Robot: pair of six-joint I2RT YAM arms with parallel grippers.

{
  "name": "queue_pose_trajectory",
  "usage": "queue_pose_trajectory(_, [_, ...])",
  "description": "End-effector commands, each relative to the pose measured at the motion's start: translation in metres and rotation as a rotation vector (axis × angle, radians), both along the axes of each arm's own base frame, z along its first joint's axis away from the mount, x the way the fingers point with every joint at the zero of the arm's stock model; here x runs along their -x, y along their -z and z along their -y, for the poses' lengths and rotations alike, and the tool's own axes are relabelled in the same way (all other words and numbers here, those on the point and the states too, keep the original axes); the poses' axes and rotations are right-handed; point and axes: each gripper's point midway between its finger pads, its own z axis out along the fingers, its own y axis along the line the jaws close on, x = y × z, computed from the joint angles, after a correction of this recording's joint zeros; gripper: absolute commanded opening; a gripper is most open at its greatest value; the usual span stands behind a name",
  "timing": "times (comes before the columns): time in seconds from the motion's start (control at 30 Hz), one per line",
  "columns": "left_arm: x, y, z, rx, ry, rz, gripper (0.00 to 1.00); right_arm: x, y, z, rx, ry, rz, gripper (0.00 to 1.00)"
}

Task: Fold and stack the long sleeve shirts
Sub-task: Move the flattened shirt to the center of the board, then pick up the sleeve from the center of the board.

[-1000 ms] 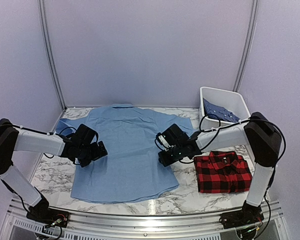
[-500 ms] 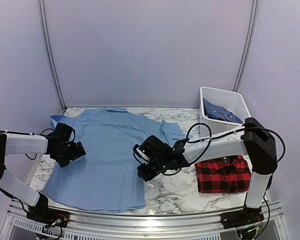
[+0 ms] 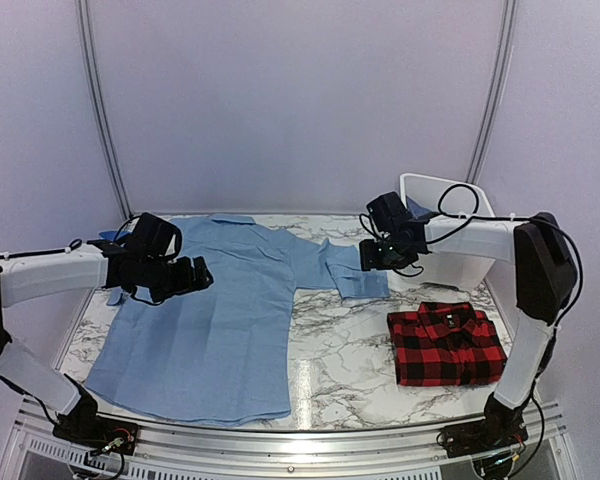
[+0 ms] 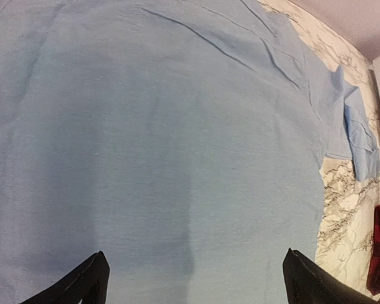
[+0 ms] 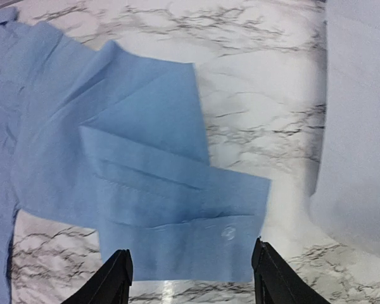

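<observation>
A plain light blue long sleeve shirt point(image 3: 220, 320) lies spread back-up on the left half of the marble table. Its right sleeve is folded in on itself, ending in a buttoned cuff point(image 5: 183, 240) near the bin. My left gripper point(image 3: 195, 275) hovers open over the shirt's upper back point(image 4: 177, 139), nothing between its fingers. Just above the cuff point(image 3: 365, 282), my right gripper point(image 3: 372, 258) holds its jaws apart and empty. A red-and-black plaid shirt point(image 3: 445, 343) lies folded at the front right. Inside the bin, a darker blue shirt point(image 3: 416, 211) shows partly behind the right arm.
A white plastic bin point(image 3: 465, 215) stands at the back right corner; its wall point(image 5: 361, 126) is close beside my right gripper. Bare marble point(image 3: 345, 350) lies between the light blue shirt and the plaid one. Curtain walls close in the back and sides.
The light blue shirt slid left and its right side now lies flat. My right gripper left the shirt's right edge and moved back right to the sleeve cuff, opening wider. My left gripper moved right over the shirt's back.
</observation>
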Motion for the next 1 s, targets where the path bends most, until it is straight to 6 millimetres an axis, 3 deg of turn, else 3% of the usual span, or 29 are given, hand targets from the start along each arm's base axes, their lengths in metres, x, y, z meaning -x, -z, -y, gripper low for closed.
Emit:
queue_pose_trajectory(0.0, [0.004, 0.005, 0.026, -0.019, 0.080, -0.033, 0.99, -0.020, 0.018, 0.036, 0.059, 0.078, -0.010, 0.61])
queue_pose_trajectory(0.07, [0.002, 0.005, 0.034, -0.016, 0.092, -0.032, 0.99, -0.029, 0.028, 0.049, 0.060, 0.097, -0.015, 0.60])
queue_pose_trajectory(0.17, [0.000, 0.004, 0.042, -0.011, 0.101, -0.034, 0.99, -0.030, 0.045, 0.054, 0.057, 0.091, -0.050, 0.59])
queue_pose_trajectory(0.47, [-0.004, 0.002, 0.062, 0.022, 0.130, -0.047, 0.99, -0.011, 0.090, 0.060, 0.075, 0.103, -0.123, 0.52])
queue_pose_trajectory(0.63, [-0.008, -0.003, 0.069, 0.046, 0.125, -0.038, 0.99, 0.000, 0.107, 0.054, 0.081, 0.092, -0.149, 0.38])
queue_pose_trajectory(0.73, [-0.009, -0.008, 0.073, 0.068, 0.118, -0.031, 0.99, -0.001, 0.103, 0.050, 0.082, 0.086, -0.143, 0.19])
queue_pose_trajectory(0.83, [-0.009, -0.013, 0.079, 0.110, 0.120, -0.030, 0.99, -0.009, 0.080, 0.047, 0.080, 0.087, -0.099, 0.00])
queue_pose_trajectory(0.97, [-0.007, -0.020, 0.089, 0.183, 0.133, -0.034, 0.99, -0.023, 0.031, 0.034, 0.042, 0.063, 0.001, 0.00])
